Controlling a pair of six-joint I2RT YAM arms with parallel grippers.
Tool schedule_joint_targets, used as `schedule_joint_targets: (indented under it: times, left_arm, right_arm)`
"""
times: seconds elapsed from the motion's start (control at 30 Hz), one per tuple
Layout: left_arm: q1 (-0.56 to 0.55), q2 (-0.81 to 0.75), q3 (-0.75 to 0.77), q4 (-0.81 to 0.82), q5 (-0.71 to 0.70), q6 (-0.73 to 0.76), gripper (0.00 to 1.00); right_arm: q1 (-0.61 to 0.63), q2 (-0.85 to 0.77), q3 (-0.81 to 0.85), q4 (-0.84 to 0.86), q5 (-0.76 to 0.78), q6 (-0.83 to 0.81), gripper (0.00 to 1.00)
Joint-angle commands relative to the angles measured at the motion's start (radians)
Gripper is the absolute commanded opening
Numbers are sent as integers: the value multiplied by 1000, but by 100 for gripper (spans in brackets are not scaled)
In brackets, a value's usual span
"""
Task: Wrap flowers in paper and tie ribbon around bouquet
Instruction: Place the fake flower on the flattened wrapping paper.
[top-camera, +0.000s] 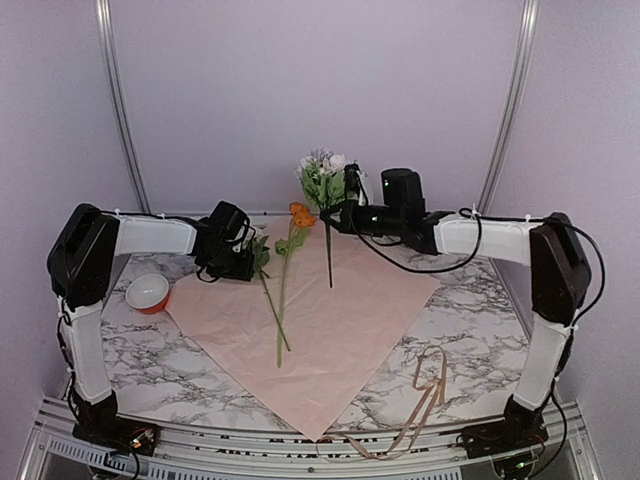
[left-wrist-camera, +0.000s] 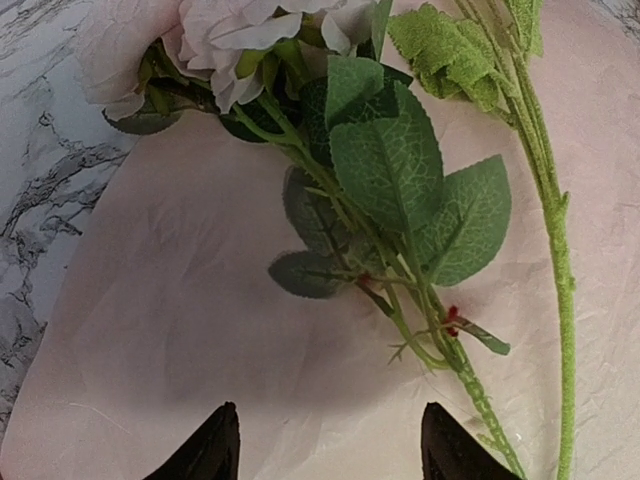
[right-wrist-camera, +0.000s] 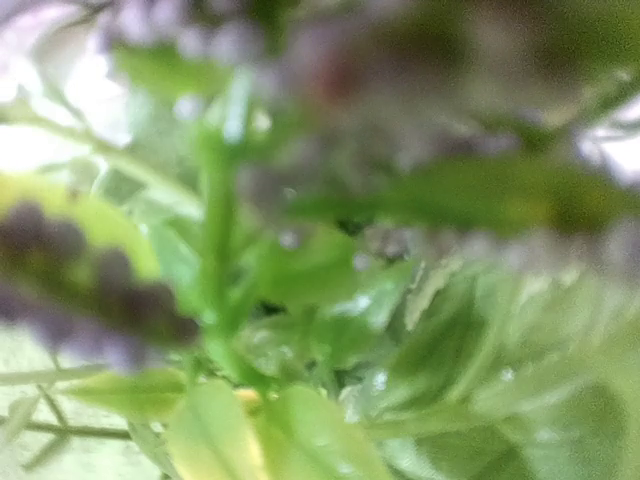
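While the marble table (top-camera: 480, 330) carries the lot, the pink paper (top-camera: 330, 330) lies flat like a diamond under both sets of jaws. The right gripper (top-camera: 350, 215) is clenched on a leafy white-and-lilac bunch (top-camera: 322, 180), upright, with the stem dangling below the jaws. The left gripper (left-wrist-camera: 325, 450) is spread, nothing between the fingers. A pale rose (left-wrist-camera: 230, 40) lies on the paper just ahead of them, with an orange bloom (top-camera: 302, 214) beside it. The tan ribbon (top-camera: 428, 395) sits well back from the right jaws, by that arm's base. A small red bowl (top-camera: 148, 293) sits just outside the left jaws.
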Motion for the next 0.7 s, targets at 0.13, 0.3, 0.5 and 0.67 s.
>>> schedule_joint_targets:
  times: [0.13, 0.3, 0.5, 0.67]
  left_arm:
    - [4, 132, 112, -50, -50, -5, 52]
    - [-3, 218, 186, -51, -4, 9, 51]
    - [-37, 274, 254, -41, 24, 43, 51]
    - [-57, 314, 320, -42, 22, 53, 51]
  right_arm:
    - [56, 296, 118, -43, 13, 472, 0]
    - [68, 413, 111, 31, 7, 577, 0]
    - [77, 478, 160, -9, 24, 522, 8]
    - [77, 457, 158, -39, 39, 485, 22]
